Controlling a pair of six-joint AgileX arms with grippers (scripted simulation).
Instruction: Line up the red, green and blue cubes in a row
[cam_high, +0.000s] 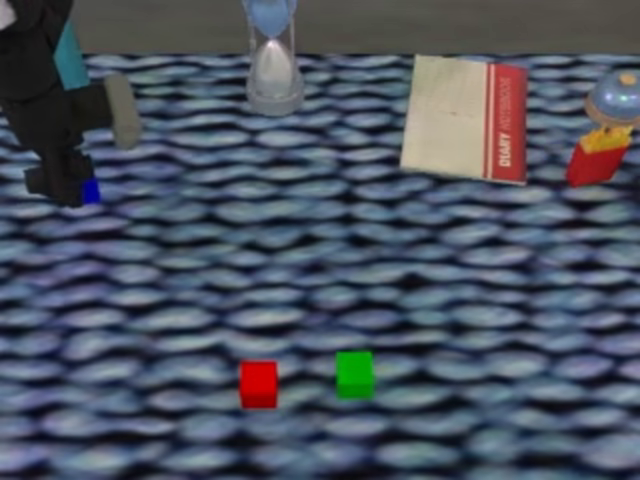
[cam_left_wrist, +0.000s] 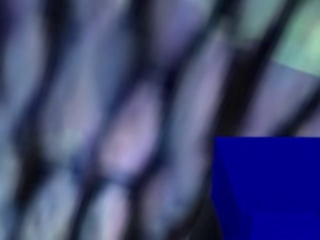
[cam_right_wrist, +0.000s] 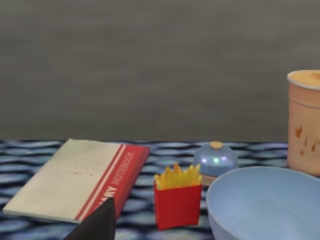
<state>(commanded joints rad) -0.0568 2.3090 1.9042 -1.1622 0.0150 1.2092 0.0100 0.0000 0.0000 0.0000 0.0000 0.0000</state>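
On the woven surface (cam_high: 320, 270) we see, far side, a notebook (cam_high: 465, 118), an hourglass (cam_high: 273, 62) and a fries toy (cam_high: 598, 155). Our left end effector (cam_high: 68, 185) sits low at far left, directly over the blue cube (cam_high: 92, 192), which peeks out at its right edge; whether it grips, we cannot tell. The right arm is out of the top view. Red cube (cam_high: 258, 384) and green cube (cam_high: 354, 373) lie side by side near the front, well apart from blue; the row likely extends rightward. Cubes have no long axis.

Red cube (cam_high: 258, 384), green cube (cam_high: 354, 373) and blue cube (cam_left_wrist: 267, 187) look matt, plain and smooth. Table cover (cam_high: 320, 270) looks like woven blue-grey cloth, rough. Beyond the cubes, hourglass (cam_high: 274, 60) looks glossy glass; notebook (cam_high: 465, 118) has a matt paper cover.
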